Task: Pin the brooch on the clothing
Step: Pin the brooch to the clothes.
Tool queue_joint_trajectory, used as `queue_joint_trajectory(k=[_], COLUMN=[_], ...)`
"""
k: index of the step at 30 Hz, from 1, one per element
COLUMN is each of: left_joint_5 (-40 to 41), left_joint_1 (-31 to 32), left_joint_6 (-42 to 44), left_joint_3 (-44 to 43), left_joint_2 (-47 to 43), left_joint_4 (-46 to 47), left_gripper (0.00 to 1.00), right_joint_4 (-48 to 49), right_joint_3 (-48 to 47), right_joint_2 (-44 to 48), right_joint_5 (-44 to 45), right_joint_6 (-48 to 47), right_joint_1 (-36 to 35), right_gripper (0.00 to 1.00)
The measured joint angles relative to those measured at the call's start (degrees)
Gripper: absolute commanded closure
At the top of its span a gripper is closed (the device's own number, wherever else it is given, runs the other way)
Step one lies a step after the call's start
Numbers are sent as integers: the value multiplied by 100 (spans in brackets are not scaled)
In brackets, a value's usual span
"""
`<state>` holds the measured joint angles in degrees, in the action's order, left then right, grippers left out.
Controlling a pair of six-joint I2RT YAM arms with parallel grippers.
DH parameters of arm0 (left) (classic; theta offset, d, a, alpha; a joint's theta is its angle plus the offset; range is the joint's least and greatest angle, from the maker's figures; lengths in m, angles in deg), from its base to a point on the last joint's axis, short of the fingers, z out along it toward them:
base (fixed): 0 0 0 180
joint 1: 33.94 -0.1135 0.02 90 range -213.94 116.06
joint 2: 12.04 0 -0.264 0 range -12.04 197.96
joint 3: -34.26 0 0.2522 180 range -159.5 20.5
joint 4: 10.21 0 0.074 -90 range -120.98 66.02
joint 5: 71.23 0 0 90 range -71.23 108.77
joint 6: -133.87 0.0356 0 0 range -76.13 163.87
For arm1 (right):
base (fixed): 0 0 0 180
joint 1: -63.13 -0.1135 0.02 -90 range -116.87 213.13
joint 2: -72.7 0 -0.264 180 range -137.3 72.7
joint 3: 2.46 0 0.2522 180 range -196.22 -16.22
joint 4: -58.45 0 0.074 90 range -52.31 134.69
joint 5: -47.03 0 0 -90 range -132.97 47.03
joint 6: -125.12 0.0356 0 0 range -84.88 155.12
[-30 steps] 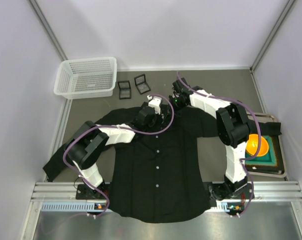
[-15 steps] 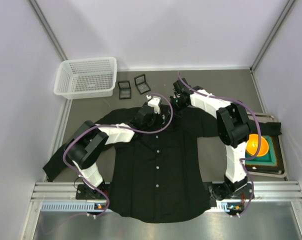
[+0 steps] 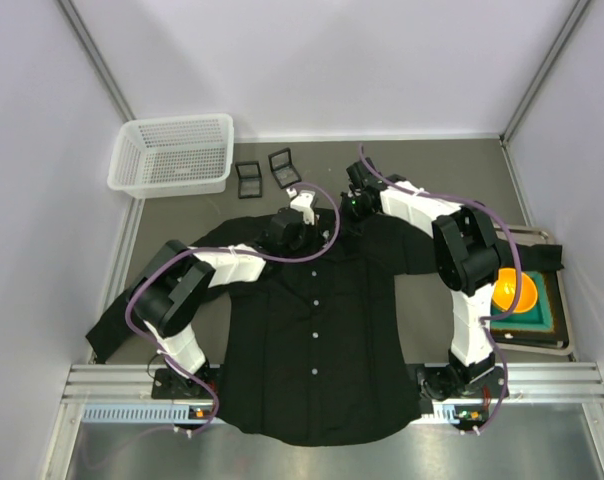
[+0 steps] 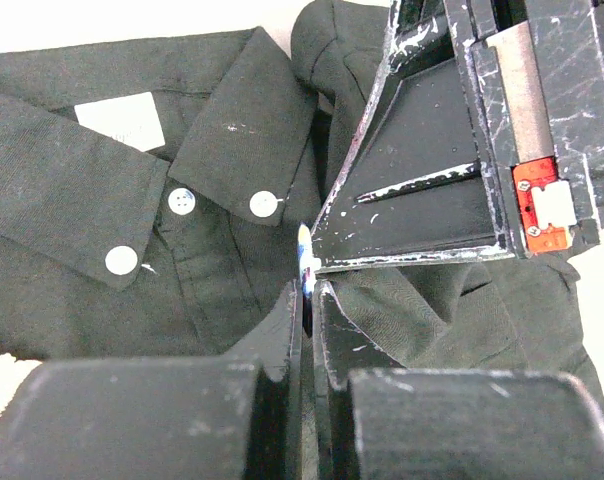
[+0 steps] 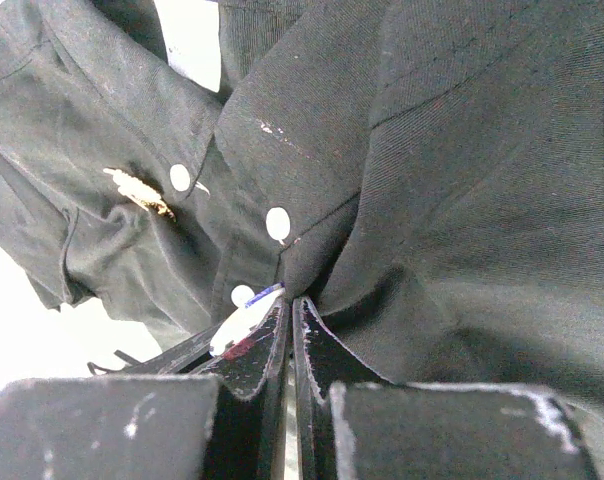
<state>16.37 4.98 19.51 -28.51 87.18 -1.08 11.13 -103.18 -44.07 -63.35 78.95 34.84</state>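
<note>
I'm pinching the brooch [image 4: 303,258] in my closed left gripper [image 4: 310,292]; the right gripper [image 5: 290,306], clamped on the shirt [image 5: 462,200], should be pulling the fabric taut.

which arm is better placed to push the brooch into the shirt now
Left. The left gripper is shut on the brooch, right by the collar of the shirt; the right gripper seems only to pinch the fabric.

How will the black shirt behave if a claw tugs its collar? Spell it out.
Likely floppy: the shirt lies flat and its cloth puckers into creases at the right claw, so a tug would probably drag only nearby fabric. Probably light: the collar looks thin. Unlikely to roll or break.
</note>
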Motion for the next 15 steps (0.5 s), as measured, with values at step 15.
queue_joint_trajectory(k=[15], left_joint_5=[-101], left_joint_1=[-61], left_joint_6=[-444], left_joint_3=[66], left_joint_2=[0], left_joint_4=[162], left_gripper=[100], right_joint_4=[192], right_joint_3=[192], right_joint_2=[90], right_joint_5=[-46], right_joint_6=[334], right_joint_1=[35], right_gripper=[100])
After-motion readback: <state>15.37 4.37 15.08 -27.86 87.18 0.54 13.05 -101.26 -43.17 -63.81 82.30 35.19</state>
